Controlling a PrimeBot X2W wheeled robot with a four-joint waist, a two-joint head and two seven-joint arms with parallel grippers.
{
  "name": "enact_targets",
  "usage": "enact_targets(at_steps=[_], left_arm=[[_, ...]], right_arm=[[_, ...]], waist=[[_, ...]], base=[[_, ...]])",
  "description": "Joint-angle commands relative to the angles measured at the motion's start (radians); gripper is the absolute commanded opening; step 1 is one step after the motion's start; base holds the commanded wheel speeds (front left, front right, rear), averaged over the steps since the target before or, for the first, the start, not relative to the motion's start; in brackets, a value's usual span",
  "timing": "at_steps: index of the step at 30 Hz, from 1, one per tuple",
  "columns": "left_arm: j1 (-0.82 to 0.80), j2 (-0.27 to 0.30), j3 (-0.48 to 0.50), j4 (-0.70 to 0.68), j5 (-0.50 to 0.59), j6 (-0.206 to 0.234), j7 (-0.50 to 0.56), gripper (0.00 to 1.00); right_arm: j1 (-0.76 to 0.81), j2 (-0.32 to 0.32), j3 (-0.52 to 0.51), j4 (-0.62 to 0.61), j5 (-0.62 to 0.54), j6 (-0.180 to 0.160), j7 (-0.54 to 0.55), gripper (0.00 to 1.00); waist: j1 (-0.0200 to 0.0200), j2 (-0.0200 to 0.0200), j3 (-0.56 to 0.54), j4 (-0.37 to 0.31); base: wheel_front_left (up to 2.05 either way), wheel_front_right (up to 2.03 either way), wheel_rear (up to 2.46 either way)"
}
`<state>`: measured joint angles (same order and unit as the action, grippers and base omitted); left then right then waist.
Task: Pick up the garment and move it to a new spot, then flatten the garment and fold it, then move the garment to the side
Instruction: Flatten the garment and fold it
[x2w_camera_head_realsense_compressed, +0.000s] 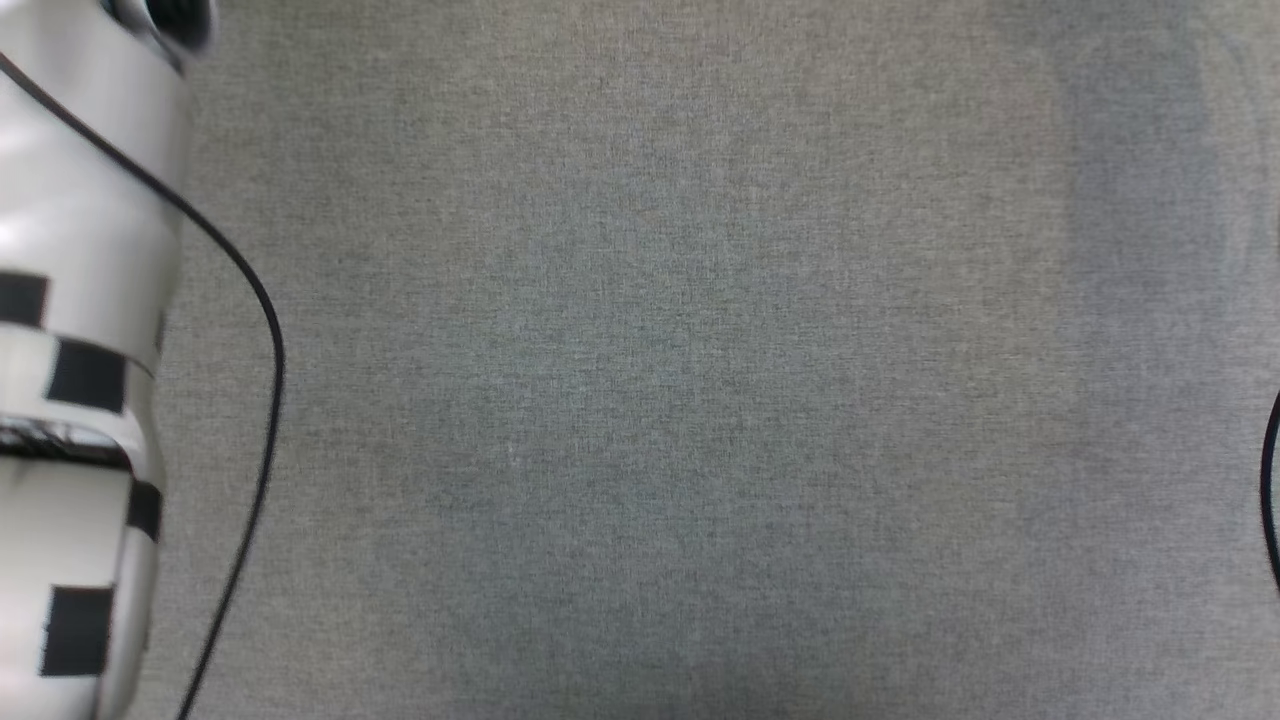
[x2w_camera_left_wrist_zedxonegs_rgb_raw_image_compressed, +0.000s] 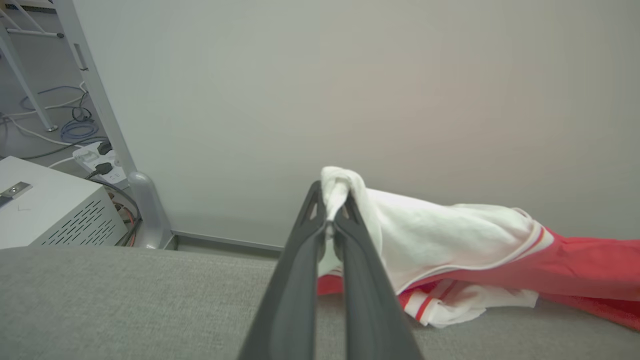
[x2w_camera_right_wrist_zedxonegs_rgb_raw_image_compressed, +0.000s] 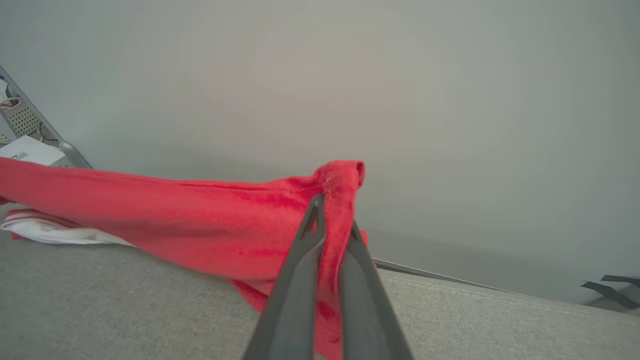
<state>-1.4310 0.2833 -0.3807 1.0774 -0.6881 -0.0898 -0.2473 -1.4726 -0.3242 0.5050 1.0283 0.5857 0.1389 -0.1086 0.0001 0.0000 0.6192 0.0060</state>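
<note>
The garment (x2w_camera_left_wrist_zedxonegs_rgb_raw_image_compressed: 450, 240) is a red shirt with white sleeves and red-and-white stripe trim, stretched between both grippers just above the grey surface. In the left wrist view my left gripper (x2w_camera_left_wrist_zedxonegs_rgb_raw_image_compressed: 331, 220) is shut on a bunched white sleeve, with the red body trailing off to the right. In the right wrist view my right gripper (x2w_camera_right_wrist_zedxonegs_rgb_raw_image_compressed: 334, 220) is shut on a red edge of the garment (x2w_camera_right_wrist_zedxonegs_rgb_raw_image_compressed: 200, 220), whose body runs off to the left with a white striped part lying on the surface. My pale left forearm (x2w_camera_head_realsense_compressed: 80, 380) stands along the left edge of the head view.
A grey fabric surface (x2w_camera_head_realsense_compressed: 680, 400) spreads across the head view. Beyond its far edge is a pale wall (x2w_camera_left_wrist_zedxonegs_rgb_raw_image_compressed: 350, 90). A grey metal box (x2w_camera_left_wrist_zedxonegs_rgb_raw_image_compressed: 55, 210), a power strip (x2w_camera_left_wrist_zedxonegs_rgb_raw_image_compressed: 97, 157), cables and a metal leg (x2w_camera_left_wrist_zedxonegs_rgb_raw_image_compressed: 100, 115) stand off the left end.
</note>
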Motion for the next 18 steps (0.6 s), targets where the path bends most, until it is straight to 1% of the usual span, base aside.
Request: enact_targets(at_steps=[1, 4, 10, 14, 18], left_arm=[[0.06, -0.005, 0.004, 0.002, -0.016, -0.012, -0.01, 0.0], [0.176, -0.006, 0.016, -0.015, -0.036, -0.028, -0.013, 0.0], [0.448, 0.019, 0.053, -0.144, -0.018, -0.035, -0.014, 0.0], [0.631, 0.024, 0.077, -0.224, -0.007, -0.03, -0.014, 0.0], [0.789, 0.033, 0.087, -0.307, 0.001, -0.013, -0.014, 0.0]], right_arm=[[0.065, -0.01, 0.024, -0.014, 0.025, -0.008, -0.015, 0.0], [0.194, -0.033, 0.07, -0.051, 0.082, -0.008, -0.034, 0.0], [0.425, -0.094, 0.135, -0.14, 0.17, -0.008, -0.079, 0.0], [0.552, -0.134, 0.157, -0.189, 0.203, -0.008, -0.093, 0.0], [0.671, -0.162, 0.162, -0.237, 0.23, -0.008, -0.091, 0.0]], waist=[[-0.0001, 0.0, -0.043, 0.001], [-0.0001, 0.0, -0.093, 0.002], [-0.0001, 0.0, -0.199, -0.001], [-0.0001, 0.0, -0.276, 0.002], [-0.0001, 0.0, -0.349, 0.005]], base=[[0.0, 0.0, 0.0], [0.0, 0.0, 0.0], [0.0, 0.0, 0.0], [0.0, 0.0, 0.0], [0.0, 0.0, 0.0]])
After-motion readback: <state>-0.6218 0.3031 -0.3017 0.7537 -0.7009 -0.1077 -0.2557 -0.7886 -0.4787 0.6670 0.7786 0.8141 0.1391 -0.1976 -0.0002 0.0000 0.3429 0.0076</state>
